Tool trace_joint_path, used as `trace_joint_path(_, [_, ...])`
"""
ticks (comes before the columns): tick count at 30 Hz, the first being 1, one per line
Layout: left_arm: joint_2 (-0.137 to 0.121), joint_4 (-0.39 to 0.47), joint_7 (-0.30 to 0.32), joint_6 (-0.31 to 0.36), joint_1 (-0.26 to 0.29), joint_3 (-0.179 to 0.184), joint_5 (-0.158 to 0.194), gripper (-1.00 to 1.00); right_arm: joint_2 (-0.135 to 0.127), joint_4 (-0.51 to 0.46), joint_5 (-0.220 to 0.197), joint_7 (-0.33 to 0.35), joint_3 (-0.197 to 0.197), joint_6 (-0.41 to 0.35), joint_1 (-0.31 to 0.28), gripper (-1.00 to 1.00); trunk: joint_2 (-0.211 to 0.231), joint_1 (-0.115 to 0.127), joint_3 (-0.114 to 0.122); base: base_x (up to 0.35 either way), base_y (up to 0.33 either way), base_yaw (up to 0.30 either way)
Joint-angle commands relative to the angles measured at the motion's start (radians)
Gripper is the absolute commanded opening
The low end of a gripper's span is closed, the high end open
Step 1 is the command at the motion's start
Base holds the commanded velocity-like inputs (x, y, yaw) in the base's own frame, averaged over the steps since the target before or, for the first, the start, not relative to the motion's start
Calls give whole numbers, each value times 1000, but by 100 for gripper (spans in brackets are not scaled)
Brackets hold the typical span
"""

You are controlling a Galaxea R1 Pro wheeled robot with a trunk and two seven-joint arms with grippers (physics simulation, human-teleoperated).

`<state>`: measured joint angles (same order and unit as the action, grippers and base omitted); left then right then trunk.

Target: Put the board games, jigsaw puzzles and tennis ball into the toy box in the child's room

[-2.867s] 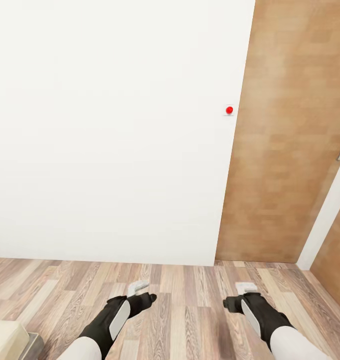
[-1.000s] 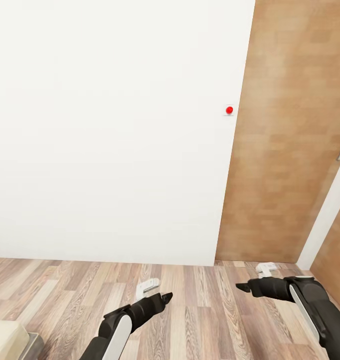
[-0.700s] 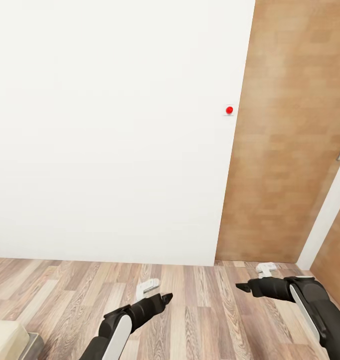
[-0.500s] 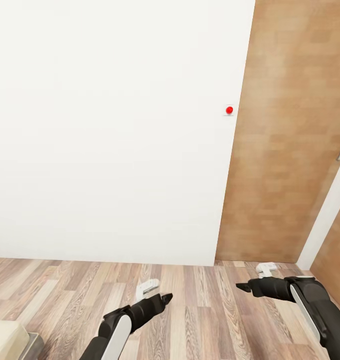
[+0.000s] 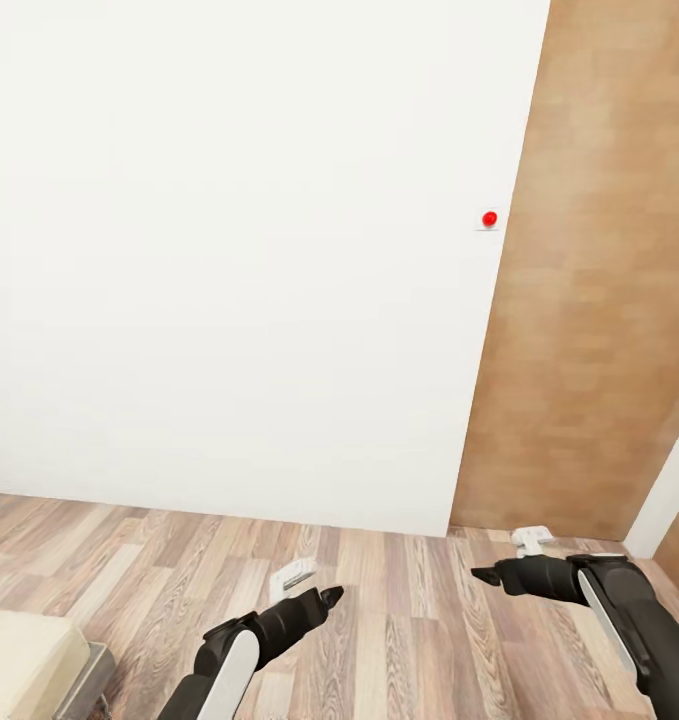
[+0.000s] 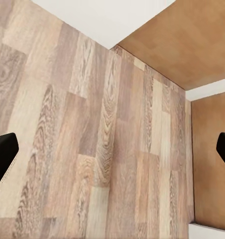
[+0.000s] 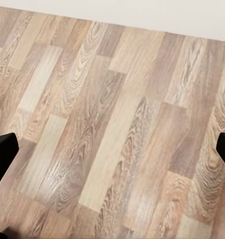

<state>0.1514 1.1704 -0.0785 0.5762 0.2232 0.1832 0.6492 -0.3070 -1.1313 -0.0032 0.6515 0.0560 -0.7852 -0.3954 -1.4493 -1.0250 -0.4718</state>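
Note:
The toys, the table and the toy box are out of view. I face a blank white wall (image 5: 229, 250) above a wood-plank floor (image 5: 399, 640). My left gripper (image 5: 324, 598) hangs low over the floor, pointing forward and to the right. My right gripper (image 5: 484, 575) hangs at about the same height, pointing left. In the left wrist view the gripper (image 6: 112, 154) is open, its black fingertips (image 6: 3, 157) at opposite edges with bare planks between. The right wrist view has the right gripper (image 7: 112, 154) open too, with floor between its fingertips (image 7: 3, 154).
A wooden door (image 5: 599, 300) stands right of the wall, with a small red round button (image 5: 490, 218) beside it and a white frame (image 5: 669, 490) at the far right. A cream-topped furniture corner (image 5: 24, 655) sits at the lower left.
The whole picture has shifted right a little, so the camera has turned left. Both arms swung to the right since the oldest frame and have held still over the last second.

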Motion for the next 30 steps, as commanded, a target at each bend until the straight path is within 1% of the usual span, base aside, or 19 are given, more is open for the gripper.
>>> trace_joint_path(1, [0,1,-8,4,1,1,10,100,0,-1,0,4,2,-6,0,100,-1,0,-2,0,0,269])
trace_joint_path(7, [-2,1,-8,2,1,-1,13,100,0,17,-1,4,2,-6,-5,100,-1,0,-4,0,0,275])
trace_joint_path(30, [-4,2,3,-1,-1,7,12,100,0,20,0,4,2,-5,-5,100,-1,0,-13,0,0,277])
